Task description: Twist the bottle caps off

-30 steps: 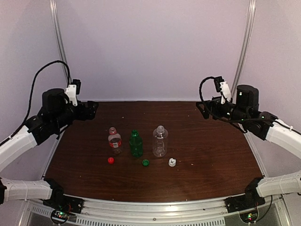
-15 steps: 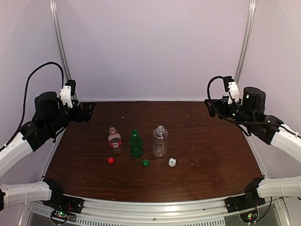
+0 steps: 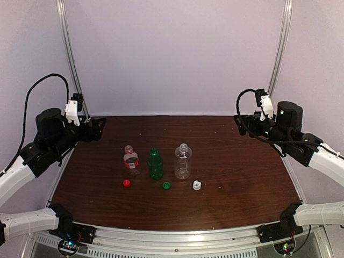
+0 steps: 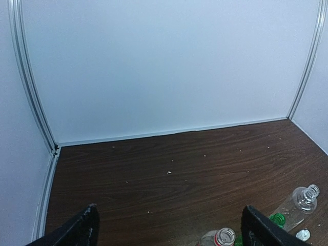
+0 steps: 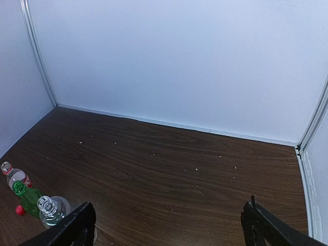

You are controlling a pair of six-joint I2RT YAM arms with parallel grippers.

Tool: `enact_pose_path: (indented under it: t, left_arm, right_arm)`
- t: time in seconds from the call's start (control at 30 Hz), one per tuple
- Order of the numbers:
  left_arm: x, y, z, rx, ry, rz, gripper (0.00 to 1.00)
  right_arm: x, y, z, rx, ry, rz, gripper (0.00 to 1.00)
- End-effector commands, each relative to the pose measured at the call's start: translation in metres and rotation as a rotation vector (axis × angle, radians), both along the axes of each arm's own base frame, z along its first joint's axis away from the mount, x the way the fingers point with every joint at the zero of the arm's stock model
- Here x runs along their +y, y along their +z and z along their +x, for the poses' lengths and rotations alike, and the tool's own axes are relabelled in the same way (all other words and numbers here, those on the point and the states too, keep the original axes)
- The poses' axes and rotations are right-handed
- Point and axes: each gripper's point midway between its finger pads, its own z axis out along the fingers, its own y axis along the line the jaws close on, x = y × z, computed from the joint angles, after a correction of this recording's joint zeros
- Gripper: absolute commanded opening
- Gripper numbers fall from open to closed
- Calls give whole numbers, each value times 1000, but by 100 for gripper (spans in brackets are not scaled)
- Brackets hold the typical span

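Note:
Three uncapped bottles stand in a row mid-table: the short clear one with a red label [image 3: 130,159], the green one [image 3: 155,164] and the taller clear one [image 3: 183,160]. In front of each lies its cap: red [image 3: 127,183], green [image 3: 166,186], white [image 3: 196,185]. My left gripper [image 3: 99,128] is open and empty, raised at the far left. My right gripper [image 3: 241,123] is open and empty, raised at the far right. In the left wrist view the red-label bottle's open mouth [image 4: 221,237] and the clear bottle [image 4: 302,197] show. The right wrist view shows all three bottles [image 5: 28,197] and the red cap [image 5: 19,209].
The dark wood table [image 3: 236,172] is boxed in by white walls at the back and sides, with metal corner rails [image 3: 67,48]. Small white crumbs dot the far half of the table [image 4: 169,172]. Both arms hang over the table's side edges.
Both arms have drawn back outward toward the table's sides, the left further left, the right further right. Bottles and caps have not moved.

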Motion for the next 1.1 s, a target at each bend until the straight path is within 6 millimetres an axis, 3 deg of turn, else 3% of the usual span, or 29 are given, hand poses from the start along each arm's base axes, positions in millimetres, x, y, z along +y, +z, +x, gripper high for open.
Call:
enact_pose_path:
  t: [0.0, 1.07]
  left_arm:
    - [4, 8, 1, -43, 16, -4, 98]
    - [2, 1, 5, -22, 16, -2, 98]
  right_arm:
    - [-5, 4, 1, -21, -22, 17, 100]
    - [-4, -4, 2, -11, -24, 18, 100]
